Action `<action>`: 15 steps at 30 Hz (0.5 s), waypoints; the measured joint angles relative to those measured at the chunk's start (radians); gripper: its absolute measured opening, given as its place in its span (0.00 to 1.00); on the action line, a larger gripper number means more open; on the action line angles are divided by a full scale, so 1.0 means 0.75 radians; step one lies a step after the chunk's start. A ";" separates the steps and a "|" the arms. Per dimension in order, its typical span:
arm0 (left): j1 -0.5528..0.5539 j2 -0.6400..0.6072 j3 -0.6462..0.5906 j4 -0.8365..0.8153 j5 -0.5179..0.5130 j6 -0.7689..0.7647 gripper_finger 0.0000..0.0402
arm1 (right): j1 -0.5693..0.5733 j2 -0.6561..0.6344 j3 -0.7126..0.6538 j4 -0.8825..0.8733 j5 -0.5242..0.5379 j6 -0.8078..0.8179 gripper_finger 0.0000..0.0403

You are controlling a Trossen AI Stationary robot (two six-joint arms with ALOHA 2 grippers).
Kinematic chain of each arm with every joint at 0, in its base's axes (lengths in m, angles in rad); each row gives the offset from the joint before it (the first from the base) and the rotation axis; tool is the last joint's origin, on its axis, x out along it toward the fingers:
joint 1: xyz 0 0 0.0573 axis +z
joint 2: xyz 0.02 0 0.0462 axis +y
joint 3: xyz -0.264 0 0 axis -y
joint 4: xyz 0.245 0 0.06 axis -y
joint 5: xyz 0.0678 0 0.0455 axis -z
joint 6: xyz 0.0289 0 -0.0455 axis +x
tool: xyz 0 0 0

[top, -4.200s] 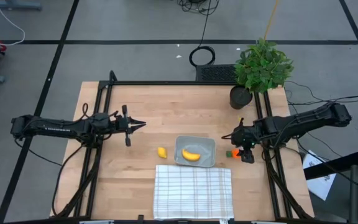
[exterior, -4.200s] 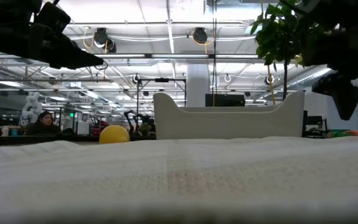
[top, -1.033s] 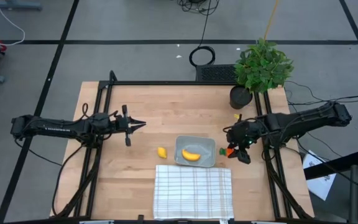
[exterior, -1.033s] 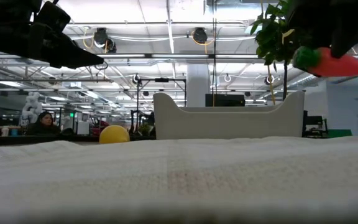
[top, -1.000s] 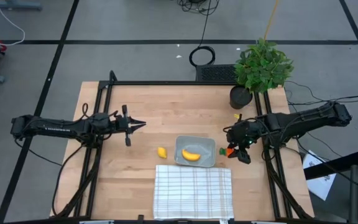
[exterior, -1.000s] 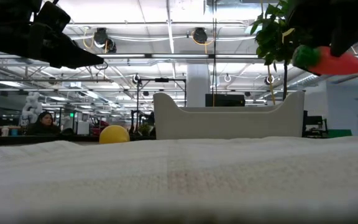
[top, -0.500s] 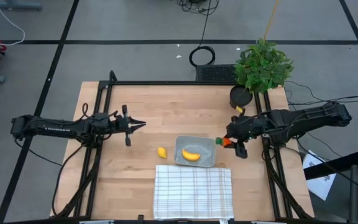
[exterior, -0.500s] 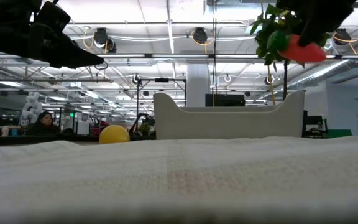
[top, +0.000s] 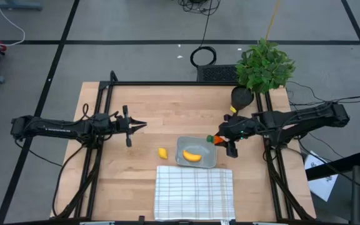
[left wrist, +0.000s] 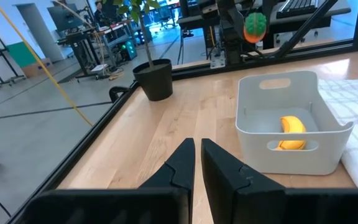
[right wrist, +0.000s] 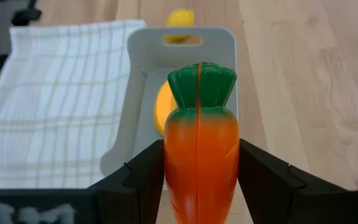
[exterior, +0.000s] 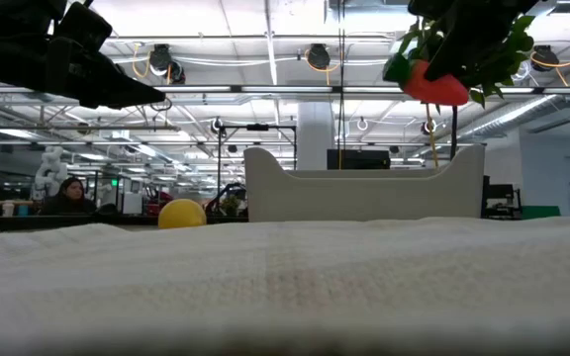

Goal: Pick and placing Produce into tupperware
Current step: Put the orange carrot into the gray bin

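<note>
- Right tool [top: 220, 140] is pinched on the carrot [right wrist: 200, 150], held above the tub's [top: 210, 164] right rim.
- Carrot's green top is pointed across the tub.
- Left tool [top: 144, 125], pressed together, is parked well off.

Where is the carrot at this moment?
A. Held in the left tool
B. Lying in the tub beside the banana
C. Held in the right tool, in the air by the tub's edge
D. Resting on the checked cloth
C: the right tool grips the carrot above the wall of the tub, which holds only the banana; the low view shows the carrot well above the tub's rim.
</note>
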 joint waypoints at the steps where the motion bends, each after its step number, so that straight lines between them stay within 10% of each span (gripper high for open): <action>1: 0.000 0.001 0.000 0.000 0.000 0.000 0.08 | 0.000 0.021 0.014 0.003 0.000 0.000 0.43; 15: 0.000 0.000 0.000 0.000 0.000 -0.011 0.08 | 0.001 0.287 0.258 -0.002 -0.004 -0.052 0.43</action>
